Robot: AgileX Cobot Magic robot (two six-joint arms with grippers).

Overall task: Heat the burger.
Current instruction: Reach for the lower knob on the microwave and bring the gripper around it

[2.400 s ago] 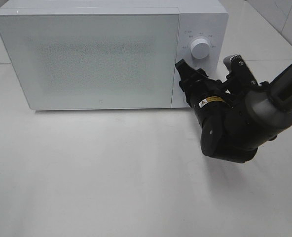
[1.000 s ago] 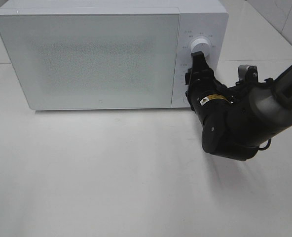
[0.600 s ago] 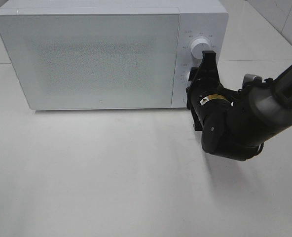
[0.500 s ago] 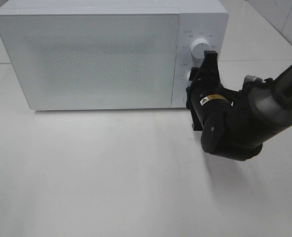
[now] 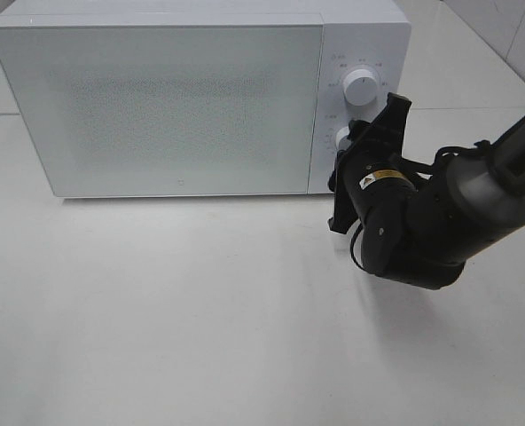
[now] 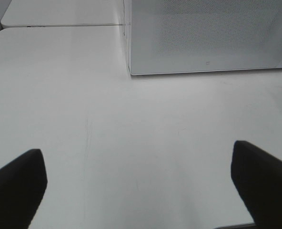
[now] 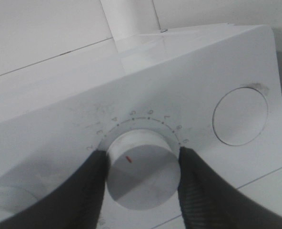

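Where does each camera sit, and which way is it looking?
High view: mounted above, looking down on the table, the microwave and the right arm.
Left wrist: low over the table, facing the microwave's front; the left gripper shows, open.
Right wrist: close up on the lower dial, with the right gripper clamped around it.
Shared: high and right wrist views both show that dial.

- Classification: a robot test bench, dressed as a kitchen corner.
- Kitchen evidence: a boxy white countertop microwave oven [image 5: 200,98] with a speckled door, and a round white numbered dial [image 7: 143,167] on its control panel.
- Bench evidence: a plain matte white tabletop [image 5: 156,311], with a thin seam line running behind the oven.
- Laboratory evidence: a black jointed robot arm [image 5: 440,222] standing over that surface.
- Backdrop: a pale grey tiled wall [image 5: 511,35] at the far right corner.
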